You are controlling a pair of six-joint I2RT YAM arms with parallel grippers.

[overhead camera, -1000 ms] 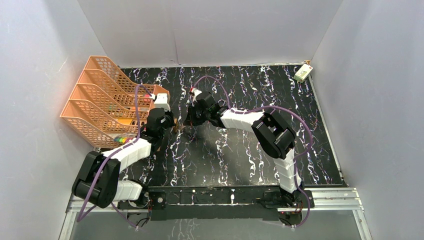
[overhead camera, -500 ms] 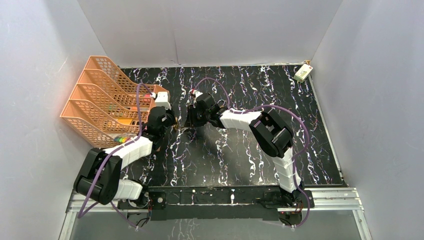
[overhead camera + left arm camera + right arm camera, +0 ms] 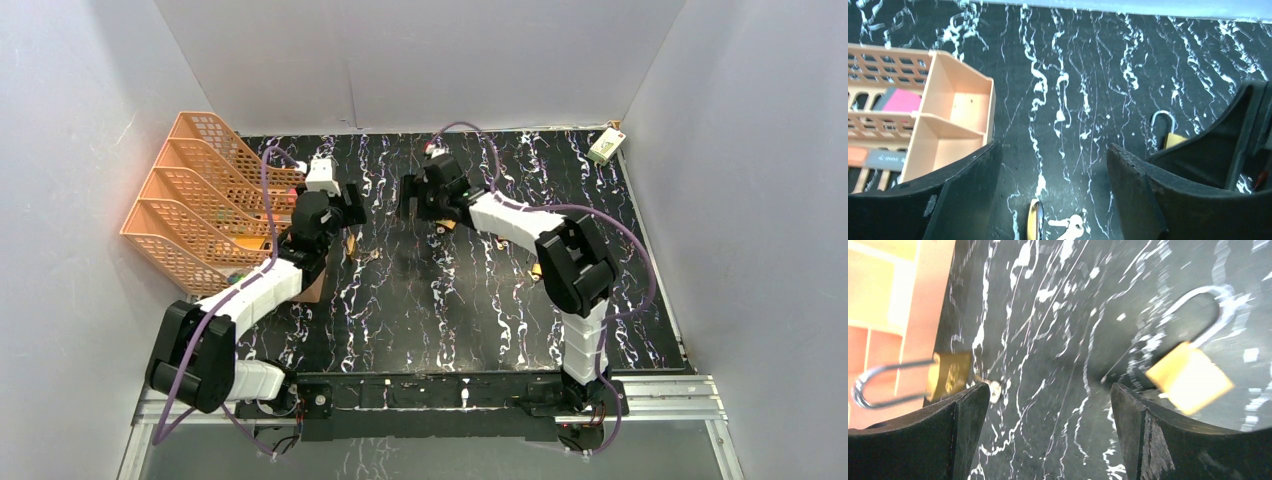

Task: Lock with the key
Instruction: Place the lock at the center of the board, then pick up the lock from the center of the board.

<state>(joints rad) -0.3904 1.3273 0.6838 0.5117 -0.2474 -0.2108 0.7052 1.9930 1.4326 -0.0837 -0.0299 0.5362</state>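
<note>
A brass padlock lies on the black marbled table with a silver key by its body. In the left wrist view the padlock shows edge-on at the bottom, the key beside it. The right wrist view has this padlock at the left, its key half hidden by a finger. My left gripper hangs open and empty just beyond the padlock. The right gripper is open and empty too, further right.
A second brass padlock with a raised shackle lies under the right arm. An orange tiered tray stands at the left. A small brass item lies by the right arm's elbow. A white box sits far right.
Both grippers have opened and pulled back from the padlock and key, which now lie on the table. The right gripper moved away to the right and farther back.
</note>
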